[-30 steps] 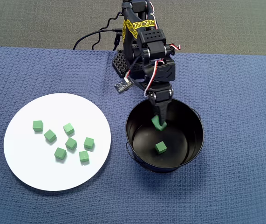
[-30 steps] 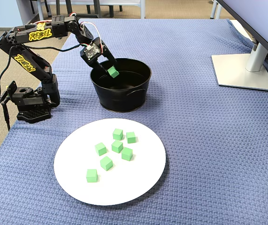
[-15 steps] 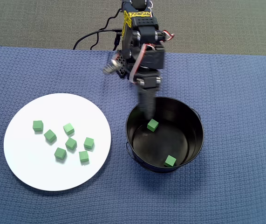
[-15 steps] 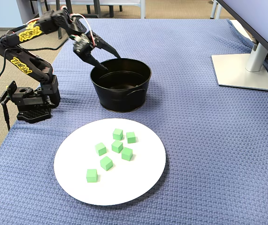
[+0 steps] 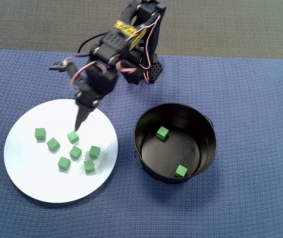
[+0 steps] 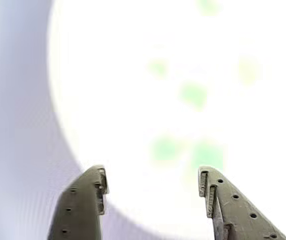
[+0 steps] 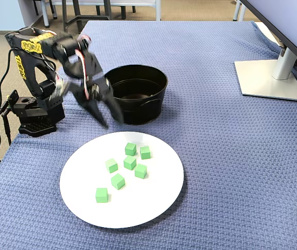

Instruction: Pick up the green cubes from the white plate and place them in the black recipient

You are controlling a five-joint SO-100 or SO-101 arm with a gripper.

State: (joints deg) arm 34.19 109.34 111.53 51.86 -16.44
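Empty and with its jaws spread apart, the gripper (image 6: 152,186) is held over the near edge of the white plate (image 5: 27,178), pointing down at the green cubes (image 5: 73,137) — seven are seen on the plate, two more in the black recipient (image 5: 146,163). For a good pick, one cube standing free of its neighbours is best chosen, and the jaws should be lowered evenly on both sides before closing. Yellow lettering is seen on the arm (image 7: 31,46) — it cannot be read.
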